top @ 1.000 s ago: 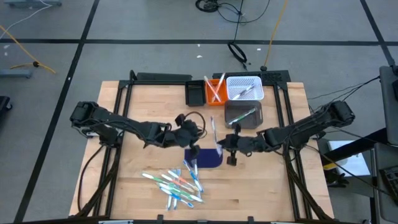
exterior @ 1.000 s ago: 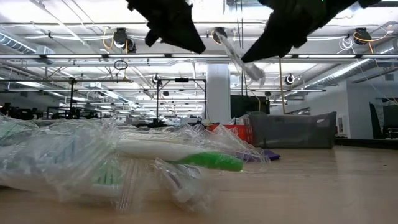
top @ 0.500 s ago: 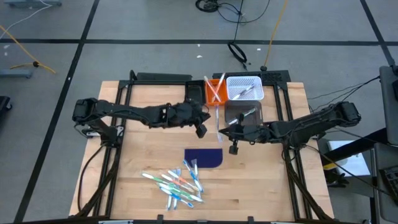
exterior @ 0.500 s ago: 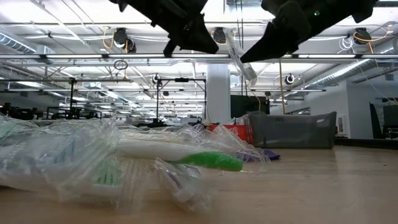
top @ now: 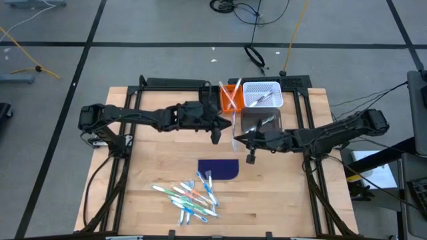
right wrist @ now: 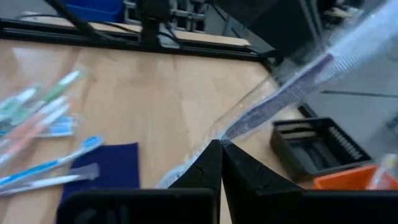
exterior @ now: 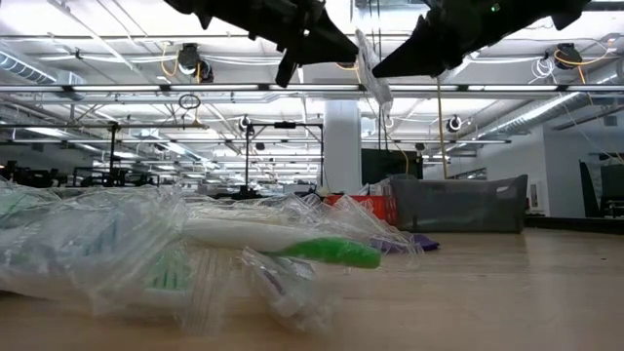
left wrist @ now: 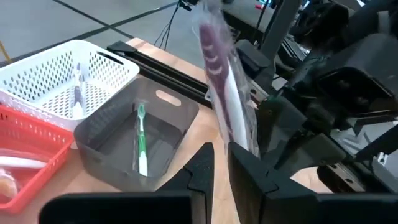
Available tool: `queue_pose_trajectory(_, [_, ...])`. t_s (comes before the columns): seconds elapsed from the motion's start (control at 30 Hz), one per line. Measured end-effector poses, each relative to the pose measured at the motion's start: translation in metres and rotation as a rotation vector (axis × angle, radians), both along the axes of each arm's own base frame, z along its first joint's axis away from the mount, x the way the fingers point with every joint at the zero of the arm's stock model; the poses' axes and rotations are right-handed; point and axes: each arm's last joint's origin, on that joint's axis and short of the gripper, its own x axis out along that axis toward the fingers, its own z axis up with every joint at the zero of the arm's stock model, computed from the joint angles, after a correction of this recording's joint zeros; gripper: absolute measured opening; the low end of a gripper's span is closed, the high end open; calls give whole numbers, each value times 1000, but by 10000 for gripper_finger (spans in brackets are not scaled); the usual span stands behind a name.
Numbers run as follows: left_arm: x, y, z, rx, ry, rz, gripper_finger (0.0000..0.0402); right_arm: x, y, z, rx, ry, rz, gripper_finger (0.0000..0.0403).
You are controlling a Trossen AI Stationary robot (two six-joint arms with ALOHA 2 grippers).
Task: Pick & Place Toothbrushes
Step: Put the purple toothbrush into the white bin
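My right gripper hovers in front of the grey bin, shut on a plastic-wrapped toothbrush with a purple and white handle. My left gripper hangs just to its left, near the orange bin. Its fingers are narrowly open and short of the wrapped brush. A pile of wrapped toothbrushes in blue, green, white and orange lies near the table's near edge, in front of the dark blue mat. The grey bin holds one green toothbrush. My right gripper pinches the wrapped toothbrush between its two fingers, below the purple handle grip. The fingers come level from the table's right, across the brush. The brush is lifted clear, steeply tilted, handle end up, and loose wrapper trails below the fingers.
At the far edge stand a black tray, the orange bin with pink-orange brushes and a white basket holding a brush. The grey bin sits in front of the basket. Bare wood lies left of the mat and along the table's right side.
My left gripper has risen from beside the mat and swung toward the far edge, ending near the orange bin. My right gripper has carried the wrapped toothbrush up and toward the far edge, closer to the grey bin; the brush stays clamped and tilted.
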Motion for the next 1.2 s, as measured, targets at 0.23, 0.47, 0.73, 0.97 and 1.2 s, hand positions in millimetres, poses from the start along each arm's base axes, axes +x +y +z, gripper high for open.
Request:
queue_pose_trajectory(0.23, [1, 0, 4, -4, -44, -45, 95, 0, -11, 1, -16, 0, -55, 0])
queue_pose_trajectory(0.47, [0, 5, 4, 6, -44, -36, 140, -2, -20, 4, -36, -4, -81, 0])
queue_pose_trajectory(0.73, [1, 10, 7, 30, -78, -29, 154, -10, -27, 18, -40, -65, -102, 0])
queue_pose_trajectory(0.97, [2, 10, 12, 73, -125, -37, 155, -10, -27, 21, -30, -88, -81, 0])
queue_pose_trajectory(1.2, [2, 7, 15, 131, -143, -53, 154, -8, -35, 24, 6, -137, -69, 0])
